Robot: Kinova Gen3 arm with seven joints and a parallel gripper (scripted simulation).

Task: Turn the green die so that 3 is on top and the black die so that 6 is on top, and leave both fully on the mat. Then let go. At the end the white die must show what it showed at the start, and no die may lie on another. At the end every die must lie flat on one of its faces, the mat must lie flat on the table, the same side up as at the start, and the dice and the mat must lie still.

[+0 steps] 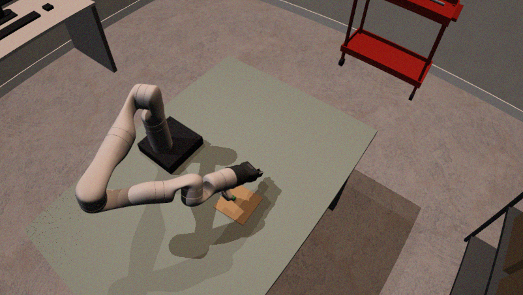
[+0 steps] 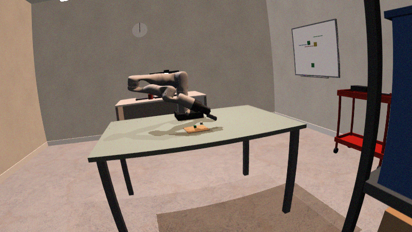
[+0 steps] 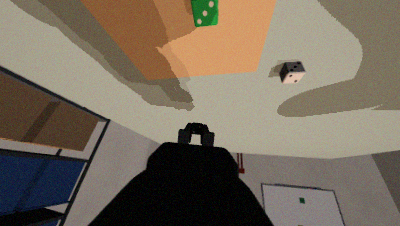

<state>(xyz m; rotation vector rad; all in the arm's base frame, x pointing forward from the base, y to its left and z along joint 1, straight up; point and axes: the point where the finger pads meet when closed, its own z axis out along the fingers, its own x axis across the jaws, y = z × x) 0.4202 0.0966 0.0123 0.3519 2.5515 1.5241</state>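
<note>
The green die [image 1: 233, 198] [image 2: 194, 126] [image 3: 205, 12] is on the orange mat [image 1: 234, 213] [image 2: 204, 129] [image 3: 225, 55]; its face towards the wrist camera shows a diagonal of three pips and is cut off by the frame edge. The white die [image 2: 201, 122] [image 3: 292, 73] lies on the table beside the mat, its bright face showing two pips; the arm hides it in the top view. My gripper [image 1: 260, 171] [image 2: 214, 117] [image 3: 196, 130] is above the table, tilted, clear of both dice. Whether it holds anything between the fingertips can't be made out.
The pale green table [image 1: 293, 121] [image 2: 138, 141] carries the black robot base [image 1: 182, 146] [image 2: 187, 116]. My forearm passes low beside the mat, and arm shadows cross mat and table. A red cart [image 1: 388, 55] [image 2: 354, 141] and shelving stand away from the table.
</note>
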